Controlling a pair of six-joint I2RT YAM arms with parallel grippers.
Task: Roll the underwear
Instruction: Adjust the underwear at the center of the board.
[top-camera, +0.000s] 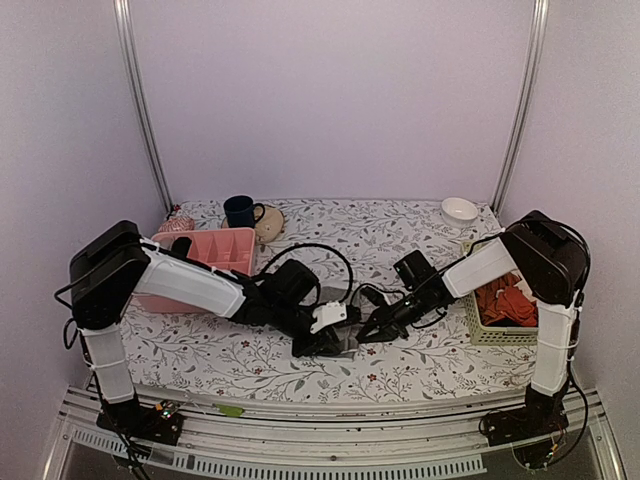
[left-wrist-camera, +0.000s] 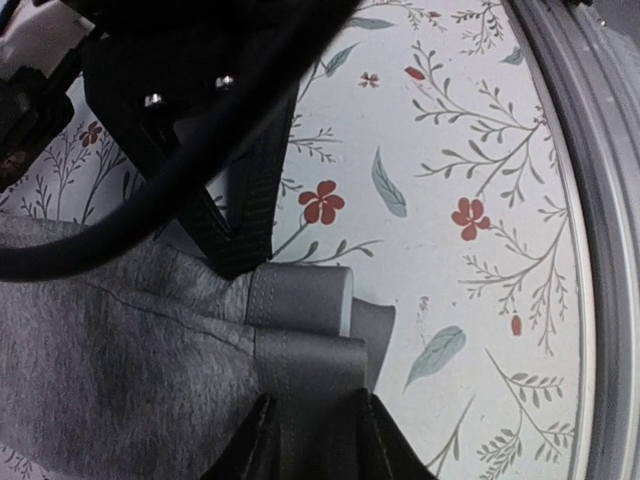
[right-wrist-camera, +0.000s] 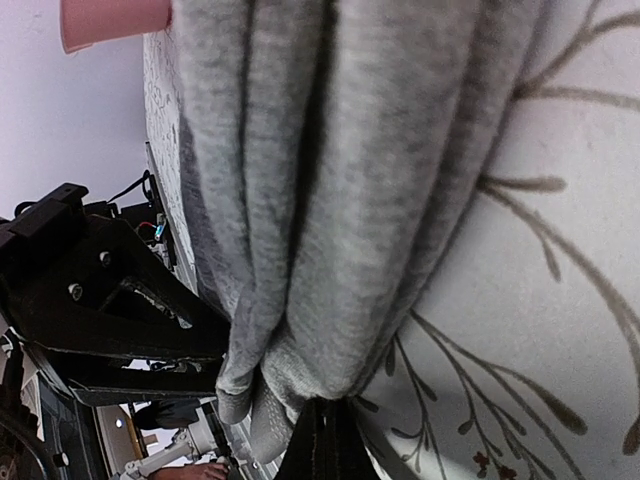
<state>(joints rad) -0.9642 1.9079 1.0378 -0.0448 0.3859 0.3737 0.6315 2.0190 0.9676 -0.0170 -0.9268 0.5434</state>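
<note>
Two grippers meet over the underwear (top-camera: 349, 341), which lies bunched on the floral table (top-camera: 250, 372) near its front edge, about midway between the arms. From above, only a small grey patch of it shows between the left gripper (top-camera: 334, 338) and the right gripper (top-camera: 370, 329).

The left wrist view shows soft heather-grey cloth (left-wrist-camera: 120, 370) gathered into loose folds. A smoother, paler grey hem band (left-wrist-camera: 300, 295) is doubled over at the edge and rests on the tabletop (left-wrist-camera: 450, 150). The left gripper (left-wrist-camera: 315, 440) is opening its jaws around a fold of that band, with the cloth filling the space between its fingers (left-wrist-camera: 252, 442).

In the right wrist view the cloth (right-wrist-camera: 340, 180) runs in long lengthwise pleats that narrow to a bundle. The right gripper (right-wrist-camera: 325, 440) pinches that bundle with its jaws pressed together.

No waistband lettering shows in any view.

Farther back stand a pink tray (top-camera: 215, 246), a dark blue mug (top-camera: 240, 210) and a white bowl (top-camera: 459, 210). At the right edge, a green basket (top-camera: 478, 331) holds orange-red garments (top-camera: 505, 300).
</note>
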